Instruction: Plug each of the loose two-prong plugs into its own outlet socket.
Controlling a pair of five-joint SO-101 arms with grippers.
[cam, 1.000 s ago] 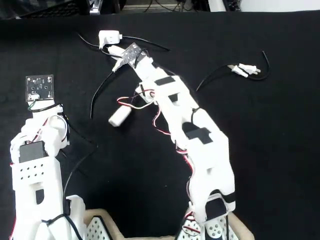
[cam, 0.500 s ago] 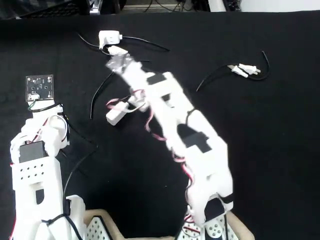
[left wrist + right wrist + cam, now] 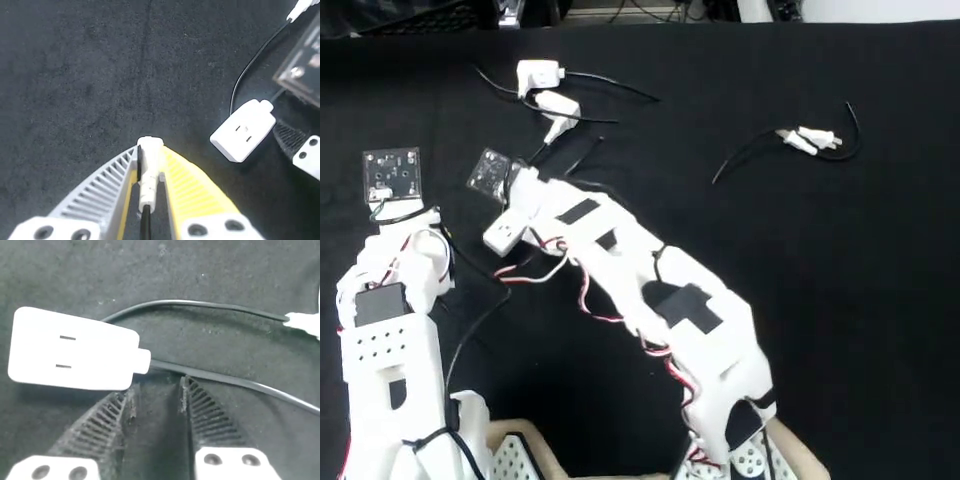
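Between the clenched fingers of the left tool (image 3: 149, 150) sits a white plug (image 3: 148, 172), its black cord trailing back. Near it on the black surface (image 3: 75, 75) lies a white outlet socket (image 3: 243, 136), slots facing up. Just beside that socket the right tool (image 3: 157, 385) is released, nothing between its fingers. Well beyond the socket lie a second socket (image 3: 538, 73), a plug beside it (image 3: 557, 103) and a far plug (image 3: 810, 138).
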